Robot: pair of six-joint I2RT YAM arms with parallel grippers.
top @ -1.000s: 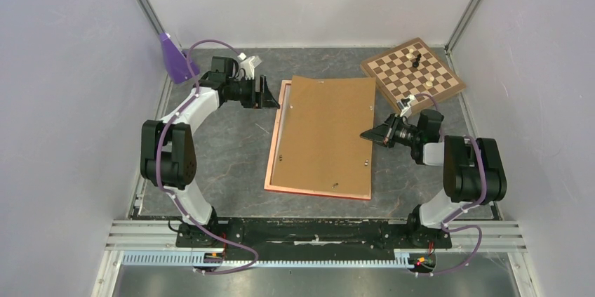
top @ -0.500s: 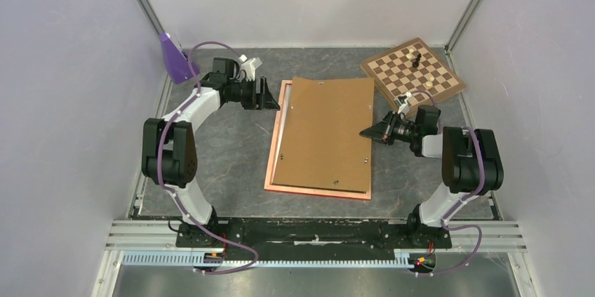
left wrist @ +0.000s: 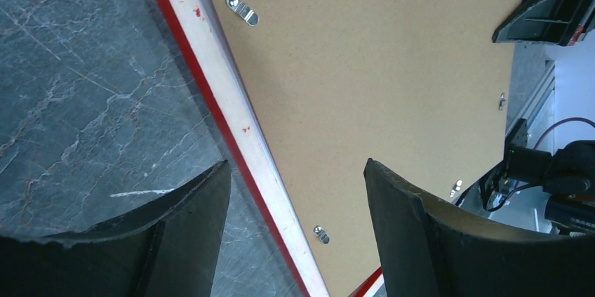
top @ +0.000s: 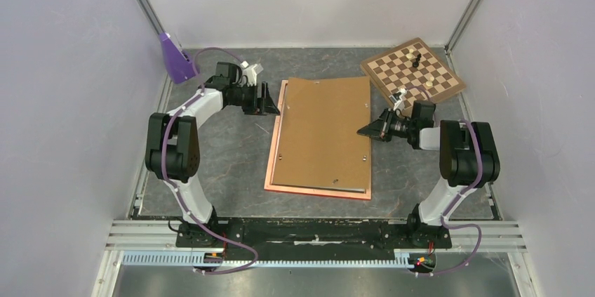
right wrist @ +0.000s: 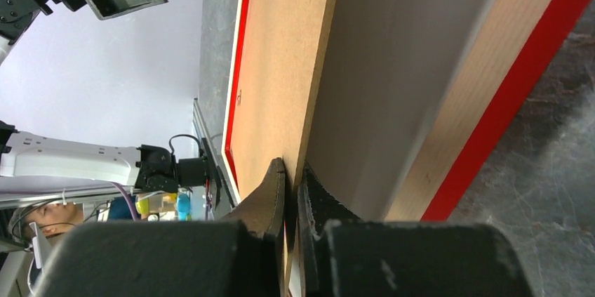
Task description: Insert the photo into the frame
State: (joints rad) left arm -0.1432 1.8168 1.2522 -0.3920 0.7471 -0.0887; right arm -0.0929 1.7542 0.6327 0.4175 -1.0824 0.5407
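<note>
— What's going on over that grey, stone-patterned table (top: 231,149)?

— The thin orange-red frame (top: 317,192) lies face down in the middle. The flat brown backing board (top: 323,132) sits over it, a stiff matt sheet. I'd say it's the backing step, either lifting or seating that board.

— And the photo?

— I can't see it. A pale smooth sheet (right wrist: 393,65) shows under the board's raised right edge. It might be the photo's white back, but I can't tell.

— The grippers?

— The right gripper (top: 362,130) has its fingers pinched on the board's thin right edge. The left gripper (top: 270,98) hovers by the frame's far left corner, fingers apart, holding nothing.

— Next?

— Probably squaring the board inside the rails, then turning the little metal clips (left wrist: 241,9). Those look fiddly.
</note>
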